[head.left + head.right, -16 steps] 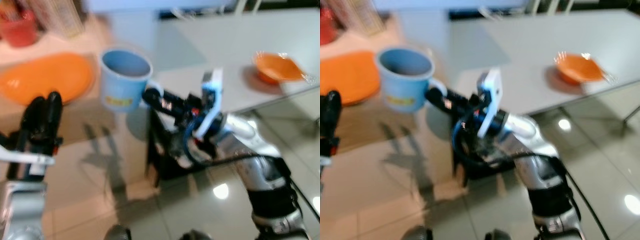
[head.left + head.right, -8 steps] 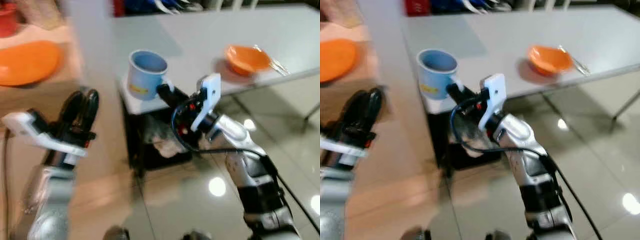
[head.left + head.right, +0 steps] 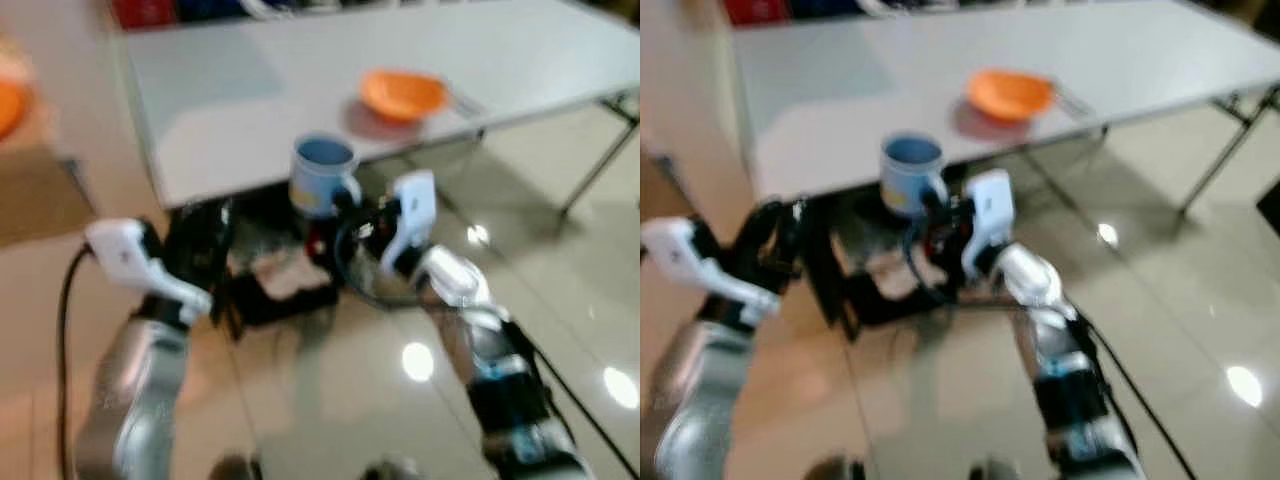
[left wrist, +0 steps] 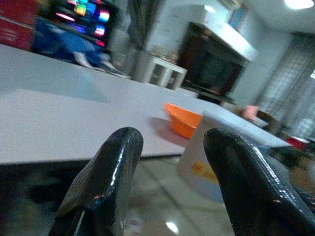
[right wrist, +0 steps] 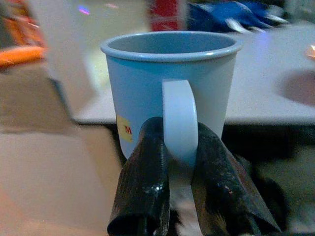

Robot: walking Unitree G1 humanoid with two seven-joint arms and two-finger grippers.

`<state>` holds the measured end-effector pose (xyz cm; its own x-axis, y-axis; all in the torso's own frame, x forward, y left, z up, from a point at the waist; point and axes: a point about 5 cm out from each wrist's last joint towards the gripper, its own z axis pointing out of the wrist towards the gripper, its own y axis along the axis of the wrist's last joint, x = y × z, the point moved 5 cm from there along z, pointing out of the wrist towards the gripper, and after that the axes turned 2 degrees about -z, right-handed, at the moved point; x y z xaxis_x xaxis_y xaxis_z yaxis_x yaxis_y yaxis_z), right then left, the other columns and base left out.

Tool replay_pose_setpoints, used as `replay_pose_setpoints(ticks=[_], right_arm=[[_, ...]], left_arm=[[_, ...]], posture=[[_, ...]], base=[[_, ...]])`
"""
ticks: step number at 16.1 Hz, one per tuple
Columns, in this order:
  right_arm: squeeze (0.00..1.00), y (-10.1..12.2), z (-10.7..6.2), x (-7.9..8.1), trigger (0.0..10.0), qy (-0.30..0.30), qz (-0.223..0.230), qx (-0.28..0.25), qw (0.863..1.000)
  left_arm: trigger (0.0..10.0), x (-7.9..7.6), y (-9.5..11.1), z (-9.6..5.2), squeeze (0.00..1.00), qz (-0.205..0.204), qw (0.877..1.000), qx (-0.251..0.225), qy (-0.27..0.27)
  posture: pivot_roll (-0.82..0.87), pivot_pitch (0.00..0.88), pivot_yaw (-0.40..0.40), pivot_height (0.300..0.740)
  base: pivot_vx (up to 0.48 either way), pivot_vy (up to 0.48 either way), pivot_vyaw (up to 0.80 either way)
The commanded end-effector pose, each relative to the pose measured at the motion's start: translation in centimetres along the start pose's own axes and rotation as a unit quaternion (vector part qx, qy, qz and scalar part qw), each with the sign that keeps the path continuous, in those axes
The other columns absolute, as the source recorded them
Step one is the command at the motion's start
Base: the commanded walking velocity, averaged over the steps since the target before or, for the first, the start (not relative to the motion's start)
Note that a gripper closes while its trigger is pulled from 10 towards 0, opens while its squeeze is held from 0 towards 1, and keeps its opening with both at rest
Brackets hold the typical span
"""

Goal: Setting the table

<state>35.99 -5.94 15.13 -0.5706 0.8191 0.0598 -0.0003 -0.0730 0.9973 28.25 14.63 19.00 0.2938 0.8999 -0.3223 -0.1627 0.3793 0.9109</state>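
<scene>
Pinching the handle of the pale blue plastic mug (image 5: 170,98), the right gripper (image 5: 179,184) should keep it level and, seemingly, land it beyond its fingertips on the white table (image 3: 300,90), short of the orange bowl (image 3: 402,93); the left gripper (image 4: 172,191) gapes empty.

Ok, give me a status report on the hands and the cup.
Right hand shut on blue cup handle, cup upright at the white table edge. Left hand open, holding nothing. Orange bowl on the table beyond.
</scene>
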Motion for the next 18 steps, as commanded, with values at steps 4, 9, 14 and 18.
replay_pose_setpoints(ticks=[4,9,14,18], right_arm=[[0.0,1.5,0.2,-1.6,10.0,-0.038,0.004,-0.035,0.999],[0.0,1.8,0.4,-3.0,10.0,-0.077,-0.009,-0.031,0.996],[0.0,3.0,0.7,-3.1,10.0,-0.087,-0.003,-0.056,0.995],[0.0,3.9,0.7,-3.9,10.0,-0.109,-0.012,-0.071,0.991]], left_arm=[[10.0,-0.2,0.6,-0.1,0.0,0.022,1.0,-0.011,-0.008],[10.0,-1.2,0.5,0.1,0.0,0.023,0.999,-0.012,-0.027],[10.0,-2.0,0.7,0.3,0.0,0.029,0.998,-0.012,-0.048],[10.0,-2.7,0.5,0.4,0.0,0.033,0.997,-0.007,-0.064]], posture=[[-0.06,0.11,-0.011,0.74],[-0.06,0.11,-0.014,0.74],[-0.06,0.11,-0.012,0.74],[-0.07,0.112,-0.011,0.74]], base=[[0.459,0.0,0.69],[0.461,0.0,0.31],[0.464,0.0,0.3],[0.461,0.0,0.0]])
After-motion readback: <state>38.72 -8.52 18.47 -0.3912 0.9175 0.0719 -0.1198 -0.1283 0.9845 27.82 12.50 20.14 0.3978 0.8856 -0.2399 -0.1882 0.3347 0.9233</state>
